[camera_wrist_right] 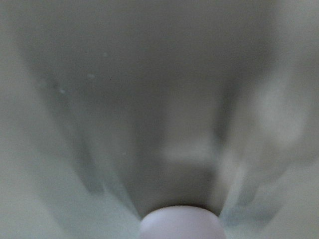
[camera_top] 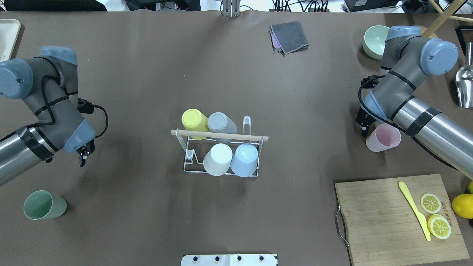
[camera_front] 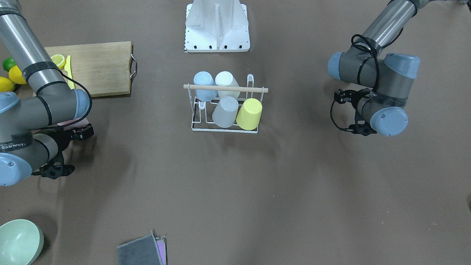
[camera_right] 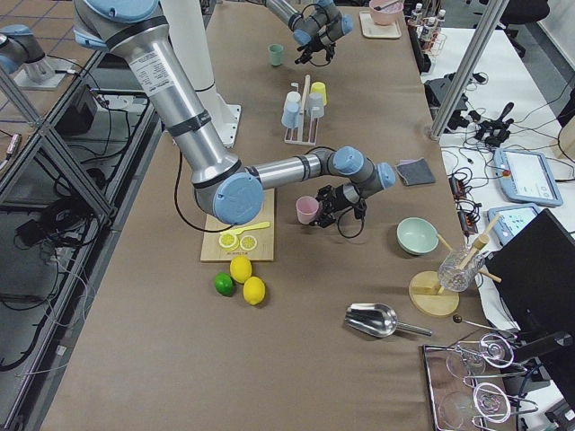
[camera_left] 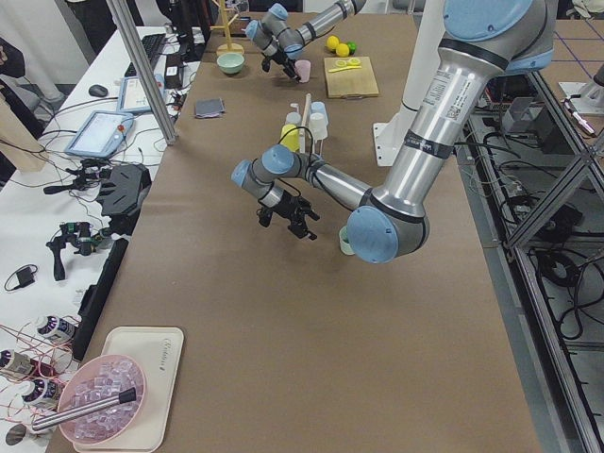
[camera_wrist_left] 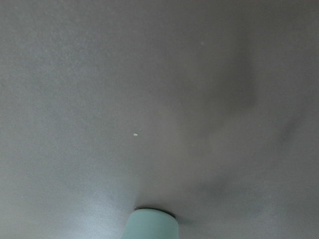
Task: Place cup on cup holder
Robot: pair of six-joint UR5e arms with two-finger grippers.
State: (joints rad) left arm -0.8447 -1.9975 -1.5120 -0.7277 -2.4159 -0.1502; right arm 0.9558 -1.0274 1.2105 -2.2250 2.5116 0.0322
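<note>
The white wire cup holder (camera_top: 192, 168) with a wooden dowel (camera_top: 220, 135) stands mid-table and carries upside-down yellow (camera_top: 194, 118), grey (camera_top: 220, 122), white (camera_top: 218, 159) and blue (camera_top: 245, 159) cups. A pink cup (camera_top: 383, 137) stands upright on the table, just beside my right gripper (camera_top: 363, 122), which looks open and empty. It shows blurred at the bottom of the right wrist view (camera_wrist_right: 182, 222). A green cup (camera_top: 44, 205) stands upright at the near left, a short way from my left gripper (camera_top: 84, 154), which looks open and empty.
A wooden cutting board (camera_top: 401, 218) with lemon slices and a yellow knife (camera_top: 414, 208) lies near right, whole lemons (camera_top: 462, 205) beside it. A green bowl (camera_top: 374, 41), a metal scoop and folded cloths (camera_top: 289, 36) lie along the far edge.
</note>
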